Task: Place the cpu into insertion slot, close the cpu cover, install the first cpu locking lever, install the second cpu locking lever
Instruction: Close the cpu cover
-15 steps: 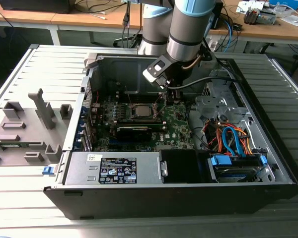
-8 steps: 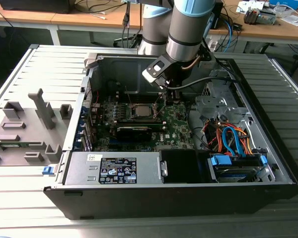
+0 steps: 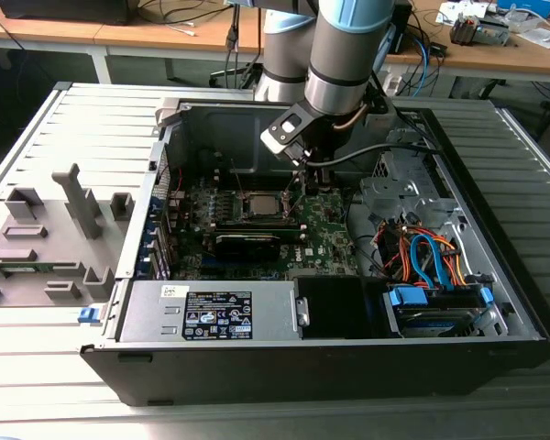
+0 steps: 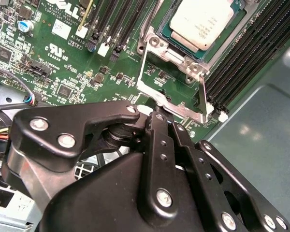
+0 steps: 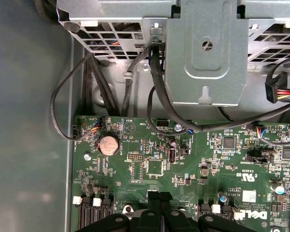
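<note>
The cpu [image 4: 203, 21], a pale silver square chip, lies flat in its socket on the green motherboard [image 4: 63, 58]; the exterior view shows the cpu [image 3: 259, 203] left of the arm. The cpu cover [image 4: 170, 104], a thin silver frame with a square opening, stands swung open beside the socket. My gripper [image 4: 158, 117] is shut, its black fingertips right at the cover's free edge. I cannot tell whether they pinch the edge or only touch it. In the first wrist view my gripper [image 5: 159, 195] hangs over the board. A thin lever rod [image 4: 203, 94] runs along the cover's side.
Black memory slots [image 4: 241, 53] flank the socket. A long black card [image 3: 247, 243] lies just in front of it. The power supply [image 3: 211, 312] and a drive bay with orange and blue cables [image 3: 431, 261] fill the front of the case. Black cables [image 5: 154, 82] hang from the metal cage.
</note>
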Tool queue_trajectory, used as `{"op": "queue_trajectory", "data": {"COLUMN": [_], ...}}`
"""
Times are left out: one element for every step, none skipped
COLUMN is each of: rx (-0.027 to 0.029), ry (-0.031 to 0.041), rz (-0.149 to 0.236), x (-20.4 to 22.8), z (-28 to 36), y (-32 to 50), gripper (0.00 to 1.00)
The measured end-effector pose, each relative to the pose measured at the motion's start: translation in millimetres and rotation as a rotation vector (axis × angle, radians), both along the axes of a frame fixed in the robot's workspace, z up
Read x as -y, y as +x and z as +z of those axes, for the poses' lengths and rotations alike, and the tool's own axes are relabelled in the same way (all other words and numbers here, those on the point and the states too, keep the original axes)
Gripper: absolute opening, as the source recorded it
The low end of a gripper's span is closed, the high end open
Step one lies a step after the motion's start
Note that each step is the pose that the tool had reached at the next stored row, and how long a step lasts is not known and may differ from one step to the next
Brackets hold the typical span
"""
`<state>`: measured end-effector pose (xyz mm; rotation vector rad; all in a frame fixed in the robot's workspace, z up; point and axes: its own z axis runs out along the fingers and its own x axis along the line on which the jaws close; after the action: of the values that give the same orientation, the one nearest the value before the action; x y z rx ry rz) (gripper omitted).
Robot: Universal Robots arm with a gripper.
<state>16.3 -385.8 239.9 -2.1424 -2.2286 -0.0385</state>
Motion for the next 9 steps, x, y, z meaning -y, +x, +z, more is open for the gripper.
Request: {"op": "queue_trajectory", "data": {"rx": [0.0000, 0.0000, 0.0000, 0.0000, 0.0000, 0.0000, 0.0000, 0.0000, 0.0000], "ry": [0.0000, 0.0000, 0.0000, 0.0000, 0.0000, 0.0000, 0.0000, 0.0000, 0.0000], "rz": [0.000, 0.000, 0.000, 0.000, 0.000, 0.000, 0.000, 0.000, 0.000], "x": [0.0, 0.0, 0.0, 0.0, 0.0, 0.0, 0.0, 0.0, 0.0], "z": [0.0, -0.1, -0.2, -0.4, -0.5, -0.6, -0.6, -0.7, -0.7], "y": [0.0, -0.1, -0.3, -0.5, -0.7, -1.0, -1.2, -1.4, -1.6], "gripper": [0.11, 0.11, 0.11, 0.11, 0.11, 0.11, 0.11, 0.11, 0.11]}}
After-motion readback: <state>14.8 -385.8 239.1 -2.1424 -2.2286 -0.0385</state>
